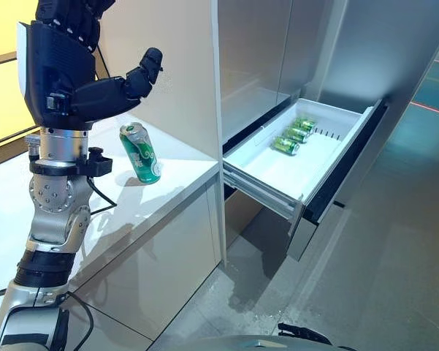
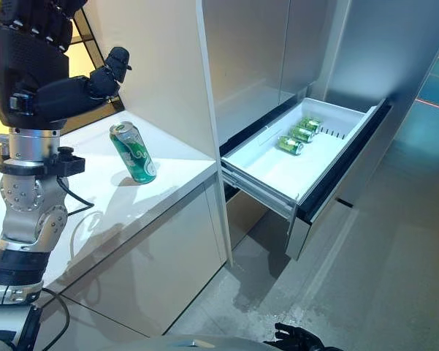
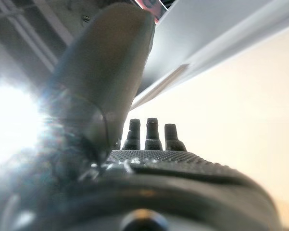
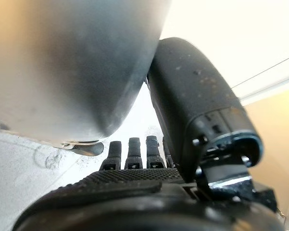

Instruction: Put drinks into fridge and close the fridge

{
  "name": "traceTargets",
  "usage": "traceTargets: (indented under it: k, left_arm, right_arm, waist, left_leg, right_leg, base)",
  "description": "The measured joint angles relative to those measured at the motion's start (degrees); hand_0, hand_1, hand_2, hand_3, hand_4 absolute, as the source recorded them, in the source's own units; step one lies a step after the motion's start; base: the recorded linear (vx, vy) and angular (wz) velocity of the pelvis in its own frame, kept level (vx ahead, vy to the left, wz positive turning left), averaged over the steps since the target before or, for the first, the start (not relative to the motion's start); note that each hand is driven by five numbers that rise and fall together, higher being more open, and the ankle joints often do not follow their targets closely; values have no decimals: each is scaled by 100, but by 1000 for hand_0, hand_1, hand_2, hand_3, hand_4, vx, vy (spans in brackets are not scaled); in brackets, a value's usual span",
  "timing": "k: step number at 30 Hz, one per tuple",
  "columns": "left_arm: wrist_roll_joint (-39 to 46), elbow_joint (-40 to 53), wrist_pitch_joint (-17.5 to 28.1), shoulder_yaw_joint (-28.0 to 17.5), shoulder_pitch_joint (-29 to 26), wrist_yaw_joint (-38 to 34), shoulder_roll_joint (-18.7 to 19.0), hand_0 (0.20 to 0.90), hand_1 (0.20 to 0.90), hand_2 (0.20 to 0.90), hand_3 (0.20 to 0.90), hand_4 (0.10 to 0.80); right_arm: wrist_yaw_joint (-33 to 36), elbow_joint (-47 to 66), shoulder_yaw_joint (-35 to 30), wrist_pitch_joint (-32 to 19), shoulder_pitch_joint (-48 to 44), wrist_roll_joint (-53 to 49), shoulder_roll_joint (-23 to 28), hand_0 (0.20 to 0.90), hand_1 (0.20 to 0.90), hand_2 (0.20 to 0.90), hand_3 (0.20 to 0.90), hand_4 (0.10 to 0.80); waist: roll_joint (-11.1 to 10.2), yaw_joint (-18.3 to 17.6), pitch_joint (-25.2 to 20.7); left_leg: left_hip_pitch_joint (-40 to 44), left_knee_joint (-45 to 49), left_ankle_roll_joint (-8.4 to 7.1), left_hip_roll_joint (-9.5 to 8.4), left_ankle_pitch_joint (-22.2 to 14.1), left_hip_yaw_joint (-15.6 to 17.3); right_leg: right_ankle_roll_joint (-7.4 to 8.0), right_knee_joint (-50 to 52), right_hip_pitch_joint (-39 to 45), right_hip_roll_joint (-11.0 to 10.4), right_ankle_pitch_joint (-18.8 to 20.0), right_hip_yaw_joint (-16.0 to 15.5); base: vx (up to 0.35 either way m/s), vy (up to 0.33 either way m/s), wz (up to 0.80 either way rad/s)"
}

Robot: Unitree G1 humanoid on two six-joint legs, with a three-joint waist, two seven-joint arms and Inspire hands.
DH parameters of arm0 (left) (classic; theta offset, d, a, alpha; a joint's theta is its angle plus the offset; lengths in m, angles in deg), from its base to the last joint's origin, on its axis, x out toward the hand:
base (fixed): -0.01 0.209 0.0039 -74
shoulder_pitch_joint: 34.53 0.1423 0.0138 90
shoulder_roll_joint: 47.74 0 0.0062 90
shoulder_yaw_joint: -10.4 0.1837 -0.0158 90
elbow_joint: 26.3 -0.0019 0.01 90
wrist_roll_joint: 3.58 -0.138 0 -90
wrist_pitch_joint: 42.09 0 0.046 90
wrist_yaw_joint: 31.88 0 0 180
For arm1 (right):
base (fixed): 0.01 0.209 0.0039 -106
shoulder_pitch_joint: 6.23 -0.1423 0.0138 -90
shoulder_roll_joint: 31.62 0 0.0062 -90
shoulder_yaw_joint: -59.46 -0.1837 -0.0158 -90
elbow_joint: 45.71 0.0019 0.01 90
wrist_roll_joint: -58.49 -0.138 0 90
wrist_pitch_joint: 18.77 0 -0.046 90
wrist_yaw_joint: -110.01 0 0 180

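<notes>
A green can [image 1: 140,152] stands on the white counter [image 1: 179,175], also in the right eye view [image 2: 134,152]. My left hand [image 1: 73,69] is raised above and to the left of the can, open and empty, its thumb [image 1: 147,64] pointing toward the cabinet wall. It is apart from the can. The fridge's white drawer [image 1: 299,167] is pulled out, with green cans [image 1: 294,134] lying at its back. My right hand [image 2: 299,338] hangs low at the bottom edge, open and empty, and its fingers [image 4: 134,151] are straight in the right wrist view.
A tall pale cabinet panel [image 1: 179,66] rises at the counter's right end, between the can and the grey fridge front [image 1: 277,51]. The open drawer juts out over the grey floor [image 1: 380,278]. A yellow wall [image 1: 4,66] stands behind the counter.
</notes>
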Motion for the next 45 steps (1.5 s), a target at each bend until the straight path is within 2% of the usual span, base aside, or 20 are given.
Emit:
traceTargets:
  k: [5, 10, 14, 26, 45]
  left_arm:
    - [-143, -686, -316, 58, -13, -435, 83, 900, 900, 900, 900, 800]
    - [79, -1415, -600, 59, -1, -465, 85, 900, 900, 900, 900, 800]
    - [327, -1718, -644, 59, 3, -459, 85, 900, 900, 900, 900, 800]
    - [1155, -1996, -1035, 59, 15, -7, 71, 900, 900, 900, 900, 800]
    - [1095, -2606, -1358, 79, 231, 396, 36, 900, 900, 900, 900, 800]
  right_arm:
    - [2, 4, 10, 25, -23, -1, 12, 900, 900, 900, 900, 800]
    - [3, 18, 9, 122, -43, -1, 16, 900, 900, 900, 900, 800]
    - [3, 19, 9, 134, -52, 3, 16, 900, 900, 900, 900, 800]
    - [-2, 123, 1, 235, -76, 15, 18, 900, 900, 900, 900, 800]
    - [-29, 214, -18, 329, -87, 125, 44, 900, 900, 900, 900, 800]
  waist:
    - [54, -19, 6]
    - [52, -13, 27]
    - [47, 2, 50]
    - [12, 6, 211]
    - [41, -85, 276]
  left_leg:
    - [20, 0, -2, 10, 1, 2]
    - [25, 0, -2, 8, 1, 4]
    - [37, 1, -2, 7, 1, 1]
    - [58, 1, -3, 6, 1, 1]
    - [128, -1, -9, 8, -5, 6]
  right_leg:
    - [0, 0, 20, 9, 0, 0]
    - [0, 0, 25, 6, 0, 0]
    - [0, 0, 37, 6, 0, -1]
    - [0, 1, 60, 5, 0, -3]
    - [0, 0, 135, 5, -1, -2]
  base:
    - [0, 0, 0]
    - [0, 0, 0]
    - [0, 0, 0]
    - [0, 0, 0]
    - [0, 0, 0]
